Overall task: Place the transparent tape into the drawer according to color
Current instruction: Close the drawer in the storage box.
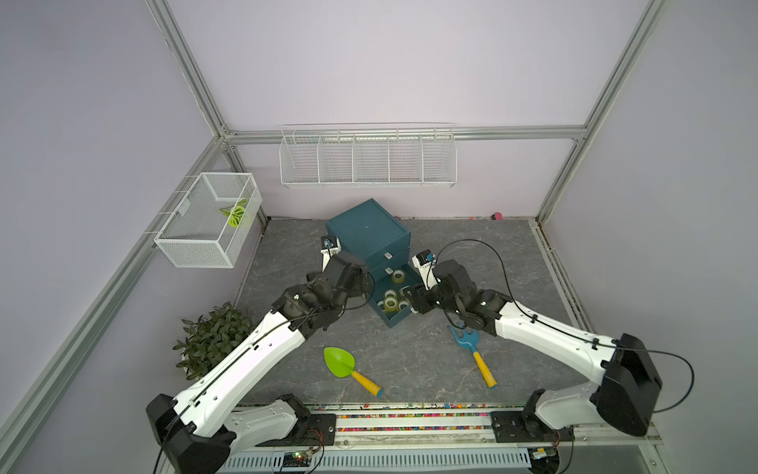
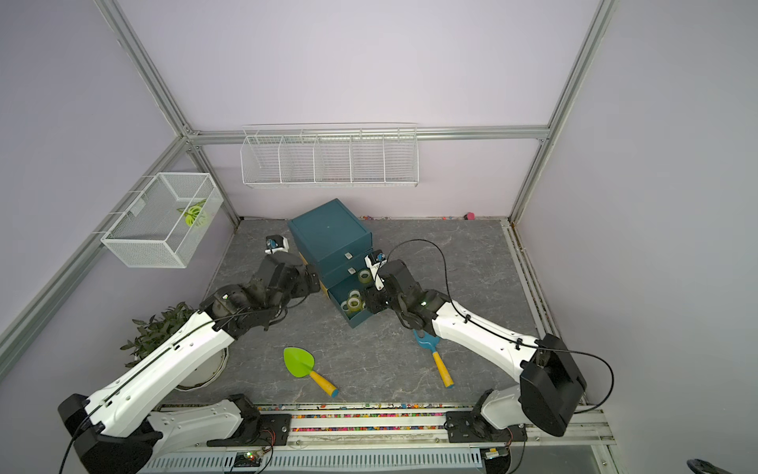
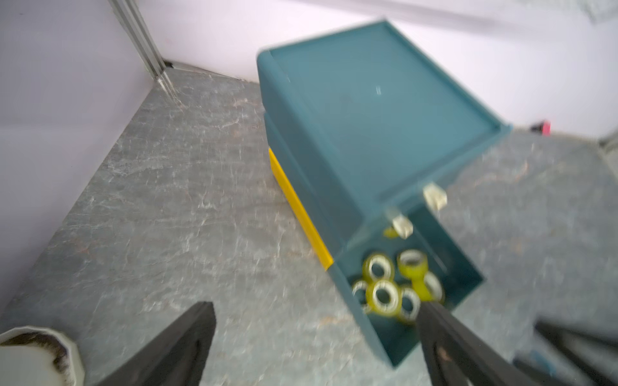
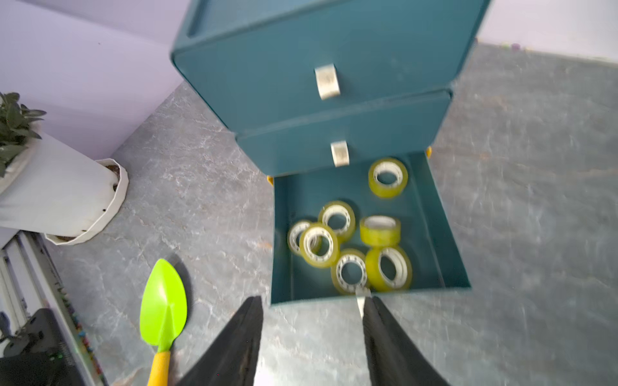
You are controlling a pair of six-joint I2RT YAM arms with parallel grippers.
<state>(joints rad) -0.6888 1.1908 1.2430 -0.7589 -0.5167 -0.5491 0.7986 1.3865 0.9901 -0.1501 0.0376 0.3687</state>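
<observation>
In both top views we see the yellow-green tape rolls (image 1: pixel 391 303) in the open bottom drawer (image 1: pixel 400 319) at frame centre, with both arms bent toward it.

Left wrist: the left gripper (image 3: pixel 314 305) gapes wide and holds nothing.

Right wrist: the right gripper (image 4: pixel 313 299) is half open and empty at the drawer's front. We judge that pushing the drawer shut comes next.

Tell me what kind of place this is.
Most likely a lab robot test cell: lilac walls framed in silver aluminium extrusion, a white wire wall rack, and staged props, a teal plastic drawer cabinet and green toy shovel, on a grey stone-look tabletop.
</observation>
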